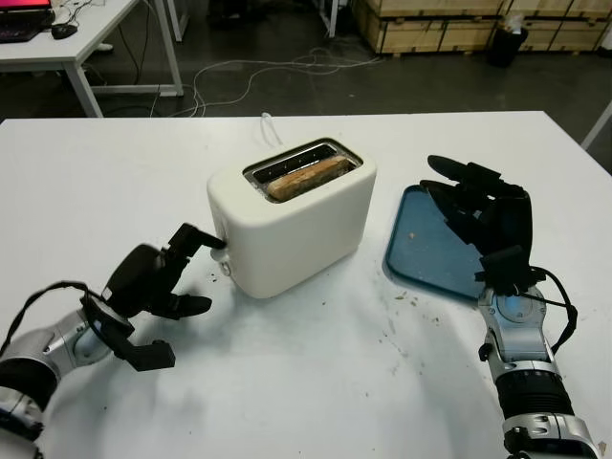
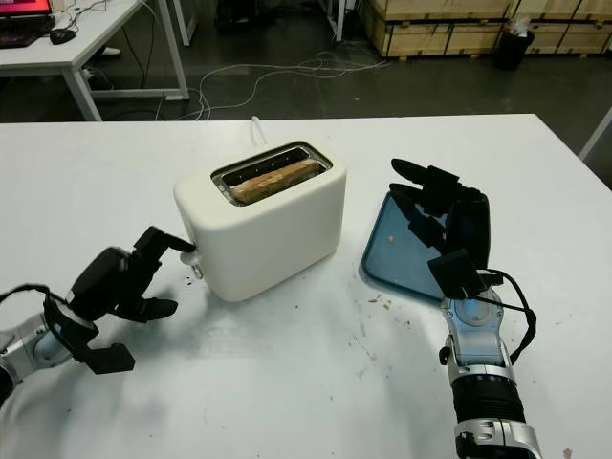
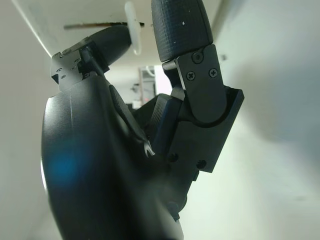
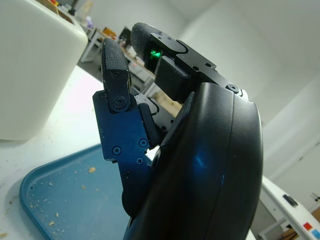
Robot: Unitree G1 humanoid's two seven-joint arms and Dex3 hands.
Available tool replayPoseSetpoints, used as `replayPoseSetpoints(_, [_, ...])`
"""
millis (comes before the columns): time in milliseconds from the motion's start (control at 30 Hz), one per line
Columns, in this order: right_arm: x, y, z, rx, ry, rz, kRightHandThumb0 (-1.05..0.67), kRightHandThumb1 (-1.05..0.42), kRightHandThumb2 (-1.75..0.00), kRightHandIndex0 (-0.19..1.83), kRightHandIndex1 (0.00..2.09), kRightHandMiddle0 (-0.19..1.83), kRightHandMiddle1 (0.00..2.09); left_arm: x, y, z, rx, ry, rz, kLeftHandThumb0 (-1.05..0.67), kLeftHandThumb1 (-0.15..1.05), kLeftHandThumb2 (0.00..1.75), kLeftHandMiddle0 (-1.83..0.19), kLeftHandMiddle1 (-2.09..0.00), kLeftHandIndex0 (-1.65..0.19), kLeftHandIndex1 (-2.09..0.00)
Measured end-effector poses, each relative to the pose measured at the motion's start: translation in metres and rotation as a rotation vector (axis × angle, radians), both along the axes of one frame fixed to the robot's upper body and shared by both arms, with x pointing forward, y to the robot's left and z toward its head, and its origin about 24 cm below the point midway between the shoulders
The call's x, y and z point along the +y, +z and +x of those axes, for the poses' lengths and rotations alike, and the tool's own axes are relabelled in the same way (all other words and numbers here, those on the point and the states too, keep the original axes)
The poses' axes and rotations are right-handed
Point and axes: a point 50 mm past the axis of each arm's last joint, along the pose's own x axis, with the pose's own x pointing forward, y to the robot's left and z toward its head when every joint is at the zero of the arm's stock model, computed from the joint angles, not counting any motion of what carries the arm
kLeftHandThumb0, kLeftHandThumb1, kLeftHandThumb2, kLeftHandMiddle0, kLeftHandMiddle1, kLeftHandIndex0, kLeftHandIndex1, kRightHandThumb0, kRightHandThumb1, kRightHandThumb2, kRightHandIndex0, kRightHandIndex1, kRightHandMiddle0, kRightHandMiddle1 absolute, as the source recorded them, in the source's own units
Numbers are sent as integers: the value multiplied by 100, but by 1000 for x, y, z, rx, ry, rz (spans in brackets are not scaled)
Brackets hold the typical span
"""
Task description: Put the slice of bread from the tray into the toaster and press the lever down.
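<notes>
Here the whole move turns on the lever (image 1: 224,256), a small white tab on the end face of the toaster (image 1: 292,218) that looks toward the left hand (image 1: 158,282): that hand is right beside it, with one black finger (image 1: 196,236) laid over the top of the tab and another showing on its far side in the left wrist view, so the lever lies directly under the fingers and its travel, I judge, runs straight down the toaster's end wall toward the table (image 1: 316,382). The fingers are hooked around the lever, not loose, though whether they pinch it or merely bear on it is hard to tell. The slice of bread (image 1: 306,178) is already in the slot, its long axis following the slot, a browned crust edge standing just proud of the rim. The right hand (image 1: 483,215) is well away from the lever, open above the blue tray (image 1: 421,244), which carries only crumbs. Being the nearer hand by far, the left one seems the one to have done the pressing, with the bread step finished and the press already made
</notes>
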Motion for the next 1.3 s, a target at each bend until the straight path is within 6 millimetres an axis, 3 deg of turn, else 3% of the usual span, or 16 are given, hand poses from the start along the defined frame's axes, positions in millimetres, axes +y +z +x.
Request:
replayPoseSetpoints(100, [0, 0, 0, 0, 0, 0, -46, -92, -16, 107, 0, 95, 0, -2, 1, 3, 3, -8, 20, -105, 92, 76, -157, -174, -154, -154])
replayPoseSetpoints(167, [0, 0, 0, 0, 0, 0, -46, -92, -16, 107, 0, 95, 0, -4, 1, 7, 4, -15, 40, -105, 92, 80, -157, -175, -156, -168])
replayPoseSetpoints(333, [0, 0, 0, 1, 0, 0, -46, -92, -15, 107, 0, 95, 0, -7, 5, 15, 0, -30, 97, -105, 92, 80, -157, -175, -154, -173])
replayPoseSetpoints(467, [0, 0, 0, 1, 0, 0, -46, -92, -15, 107, 0, 95, 0, -7, 4, 16, 6, -31, 103, -105, 92, 74, -157, -175, -143, -168])
replayPoseSetpoints(533, [0, 0, 0, 1, 0, 0, -46, -92, -15, 107, 0, 95, 0, -7, 4, 16, 9, -29, 102, -105, 92, 75, -157, -175, -119, -163])
replayPoseSetpoints(567, [0, 0, 0, 1, 0, 0, -46, -92, -15, 107, 0, 95, 0, -7, 4, 16, 9, -29, 102, -105, 92, 75, -157, -175, -116, -164])
replayPoseSetpoints(700, [0, 0, 0, 1, 0, 0, -45, -92, -15, 106, 0, 95, 0, -7, 4, 16, 9, -30, 103, -105, 92, 79, -157, -175, -135, -172])
replayPoseSetpoints(867, [0, 0, 0, 1, 0, 0, -45, -92, -14, 106, 0, 95, 0, -8, 5, 16, 4, -30, 94, -105, 92, 84, -155, -174, -112, -170])
replayPoseSetpoints(933, [0, 0, 0, 1, 0, 0, -45, -92, -14, 106, 0, 95, 0, -8, 6, 16, 3, -33, 94, -105, 92, 82, -156, -174, -119, -174])
replayPoseSetpoints(1133, [0, 0, 0, 2, 1, 0, -43, -92, -15, 106, 0, 95, 0, -9, 4, 15, 6, -28, 82, -105, 92, 86, -151, -175, -108, -174])
replayPoseSetpoints(1300, [0, -1, -1, 4, 1, 1, -43, -92, -15, 107, 1, 94, 0, -12, 2, 15, 1, 5, 35, -105, 92, 88, -153, -175, -113, -174])
